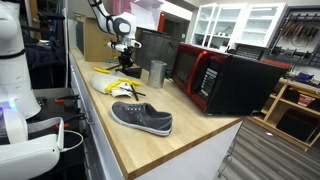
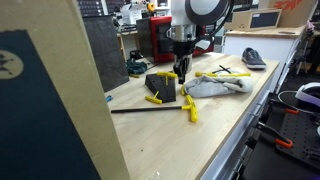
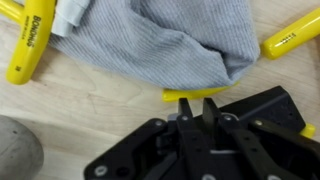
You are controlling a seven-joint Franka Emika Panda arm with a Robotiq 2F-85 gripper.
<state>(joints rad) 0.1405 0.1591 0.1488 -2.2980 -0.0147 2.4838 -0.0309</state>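
My gripper (image 3: pixel 197 106) hangs over the wooden counter just above a black tool holder (image 2: pixel 162 88), which also shows in the wrist view (image 3: pixel 268 102). The fingers stand close together with a narrow gap, and I see nothing between them. Just past the fingertips lies a yellow tool handle (image 3: pixel 195 94), partly under a grey cloth (image 3: pixel 160 45). The cloth also shows in both exterior views (image 2: pixel 212 87) (image 1: pixel 110 84). More yellow-handled keys lie around it (image 3: pixel 28 45) (image 3: pixel 290 38) (image 2: pixel 190 110). The gripper also shows in both exterior views (image 2: pixel 181 72) (image 1: pixel 124 62).
A dark slip-on shoe (image 1: pixel 142 118) lies near the counter's front end. A red and black microwave (image 1: pixel 225 78) and a metal cup (image 1: pixel 157 72) stand behind. A thin black rod (image 2: pixel 140 109) lies on the wood. A grey rounded object (image 3: pixel 15 150) sits beside the gripper.
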